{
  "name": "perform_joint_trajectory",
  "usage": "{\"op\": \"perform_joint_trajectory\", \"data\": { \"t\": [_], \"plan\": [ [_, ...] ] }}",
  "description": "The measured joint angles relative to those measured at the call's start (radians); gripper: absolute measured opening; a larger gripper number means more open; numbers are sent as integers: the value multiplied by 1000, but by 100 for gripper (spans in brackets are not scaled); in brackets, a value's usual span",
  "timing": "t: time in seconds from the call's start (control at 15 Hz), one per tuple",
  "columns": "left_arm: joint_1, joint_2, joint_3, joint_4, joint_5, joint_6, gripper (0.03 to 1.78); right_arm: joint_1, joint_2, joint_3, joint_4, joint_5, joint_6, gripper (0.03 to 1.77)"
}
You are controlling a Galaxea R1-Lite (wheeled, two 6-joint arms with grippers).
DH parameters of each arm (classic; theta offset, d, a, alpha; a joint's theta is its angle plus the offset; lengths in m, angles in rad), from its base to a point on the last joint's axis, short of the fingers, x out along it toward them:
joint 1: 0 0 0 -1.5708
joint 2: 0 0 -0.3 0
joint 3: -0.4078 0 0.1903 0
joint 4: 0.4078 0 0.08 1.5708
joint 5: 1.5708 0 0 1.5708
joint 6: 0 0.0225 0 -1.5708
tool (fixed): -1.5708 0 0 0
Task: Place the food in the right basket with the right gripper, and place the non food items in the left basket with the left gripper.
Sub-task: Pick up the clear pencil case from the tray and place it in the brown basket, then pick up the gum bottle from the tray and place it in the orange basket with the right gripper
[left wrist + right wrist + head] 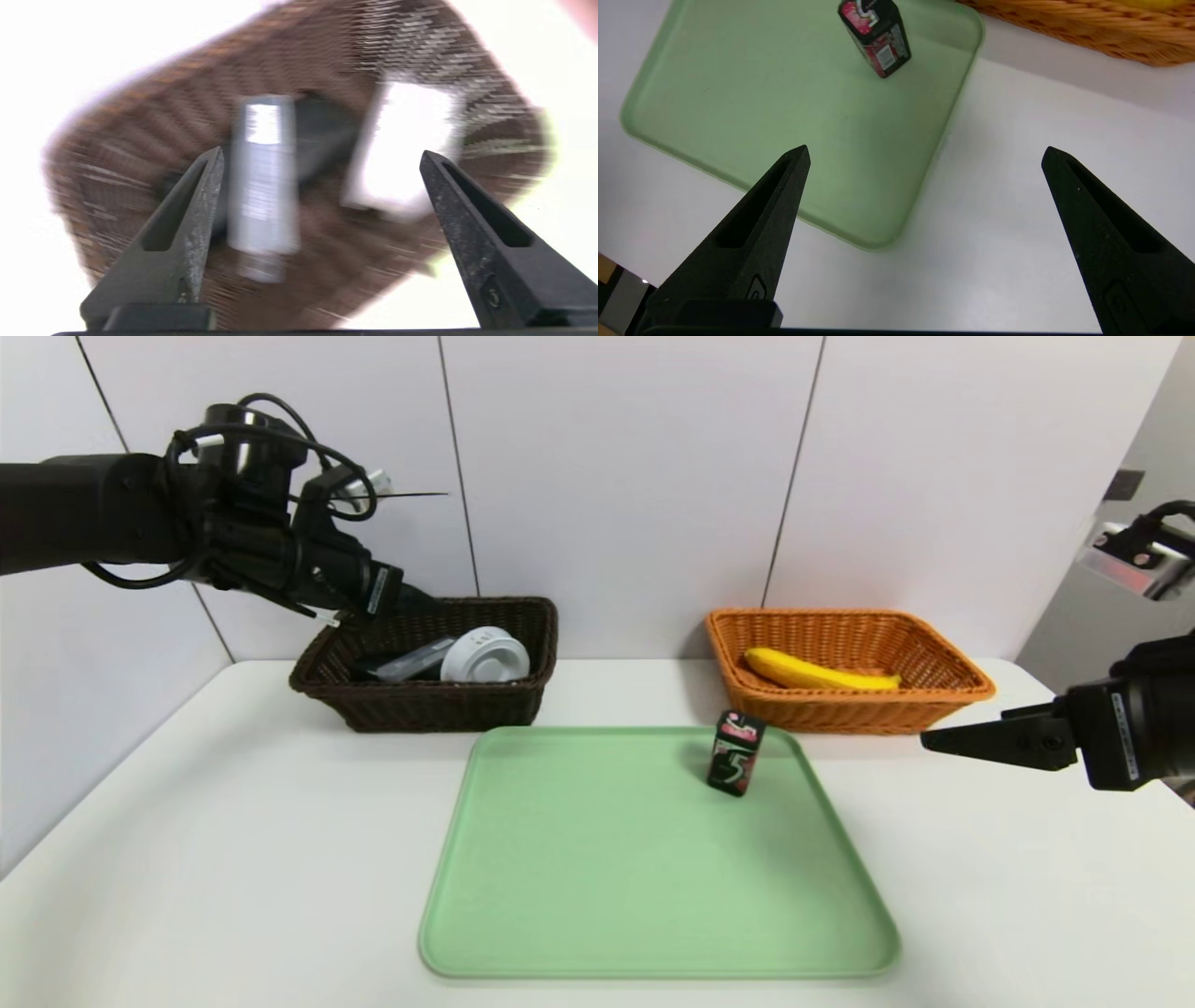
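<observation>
My left tool (322, 151) is open over the dark basket (448, 709), where non-food sits: white lid (485, 656), grey item (417, 660). Banana (822, 672) is in the orange basket (840, 714), being food. Pack (737, 753) stands on the green tray (653, 859); looks like gum, so probably food. Right tool (926, 149), open beside the tray, likely takes it.

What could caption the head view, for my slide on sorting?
Left gripper over dark basket, banana in orange basket, gum on tray.
</observation>
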Motion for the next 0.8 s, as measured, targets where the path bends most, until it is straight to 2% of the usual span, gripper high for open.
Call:
{"op": "perform_joint_trajectory", "data": {
  "t": [0.4, 0.6, 0.8],
  "plan": [
    [-149, -265, 314, -6, -2, -21, 162, 119, 129, -67, -6, -12, 11, 171],
    [-227, -355, 401, -7, -3, -16, 164, 141, 193, -84, -35, -20, 84, 171],
    [-290, -402, 441, -6, -5, -12, 166, 151, 250, -88, -82, -56, 140, 171]
  ]
}}
